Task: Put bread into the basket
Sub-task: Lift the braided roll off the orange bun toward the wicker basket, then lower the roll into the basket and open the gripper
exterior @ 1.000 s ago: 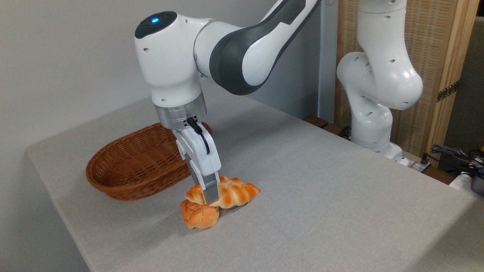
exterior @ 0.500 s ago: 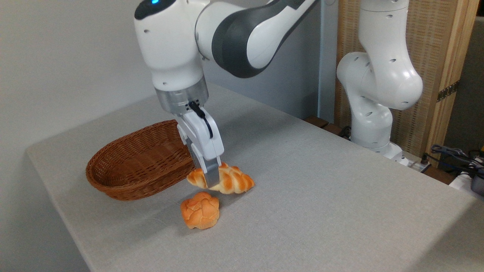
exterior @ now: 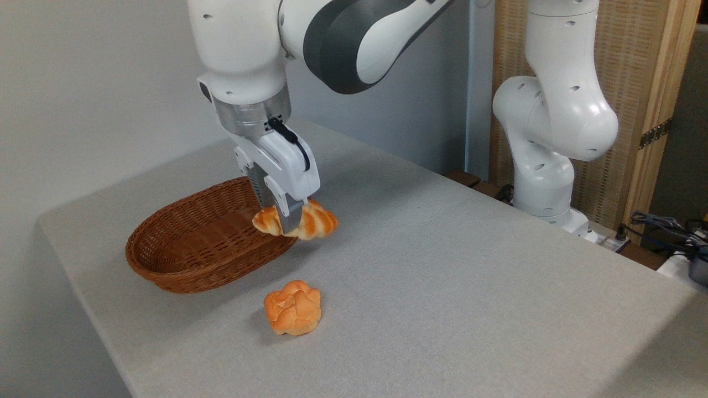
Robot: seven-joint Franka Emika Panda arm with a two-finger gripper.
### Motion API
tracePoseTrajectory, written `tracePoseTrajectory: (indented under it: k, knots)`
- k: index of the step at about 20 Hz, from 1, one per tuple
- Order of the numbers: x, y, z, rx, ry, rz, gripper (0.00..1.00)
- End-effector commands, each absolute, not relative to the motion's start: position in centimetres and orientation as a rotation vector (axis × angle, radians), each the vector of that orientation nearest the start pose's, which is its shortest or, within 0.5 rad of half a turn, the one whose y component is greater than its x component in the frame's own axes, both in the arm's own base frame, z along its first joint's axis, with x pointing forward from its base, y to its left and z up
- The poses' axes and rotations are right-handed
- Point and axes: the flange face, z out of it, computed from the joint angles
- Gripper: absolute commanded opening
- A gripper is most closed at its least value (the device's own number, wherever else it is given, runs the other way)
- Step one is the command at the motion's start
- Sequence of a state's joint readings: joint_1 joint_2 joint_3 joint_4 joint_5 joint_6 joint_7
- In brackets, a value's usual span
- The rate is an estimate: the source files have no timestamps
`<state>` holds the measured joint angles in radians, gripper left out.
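Grey cloth covered the desk point(exterior: 470, 287) where my gripper point(exterior: 288, 221) clenched the bread point(exterior: 316, 222) in the air over the right rim of the basket point(exterior: 188, 243), near the desk's left edge, well above an orange bun point(exterior: 293, 307).
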<state>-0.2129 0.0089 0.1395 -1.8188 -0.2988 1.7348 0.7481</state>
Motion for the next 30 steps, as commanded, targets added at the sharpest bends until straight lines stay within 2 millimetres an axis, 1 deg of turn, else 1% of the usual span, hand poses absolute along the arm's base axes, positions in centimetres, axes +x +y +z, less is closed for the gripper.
tracePoseTrajectory:
  k: [1,2,3,4,5,8,9,11,13,14,15,16,17,23,27,30]
  knots:
    - [55.2,-9.0,52.9,-3.301,1.144,0.011,0.46]
    - [55.1,-9.9,52.8,-3.318,1.123,0.022,0.46]
    - [55.1,-10.1,53.0,-3.338,1.097,0.016,0.46]
    - [55.1,-10.3,53.0,-3.357,1.077,0.009,0.46]
    - [55.2,-10.4,53.1,-3.376,1.066,-0.004,0.48]
    - [55.5,-10.8,52.9,-3.418,1.033,-0.021,0.48]
    - [55.7,-11.0,53.1,-3.42,1.005,-0.061,0.48]
    - [56.3,-12.4,52.8,-3.411,0.967,-0.114,0.5]
    - [56.8,-13.5,52.7,-3.381,0.985,-0.186,0.58]
    - [57.1,-13.9,52.4,-3.354,0.996,-0.203,0.67]
    - [57.3,-14.5,51.9,-3.311,1.019,-0.202,0.88]
    - [57.1,-15.6,51.5,-3.266,1.06,-0.185,1.0]
    - [57.1,-16.1,51.1,-3.239,1.087,-0.167,1.0]
    - [57.2,-16.3,50.4,-3.231,1.095,-0.146,1.0]
    - [57.2,-16.2,50.6,-3.231,1.091,-0.157,1.0]
    - [57.6,-16.2,51.0,-3.223,1.078,-0.227,1.0]
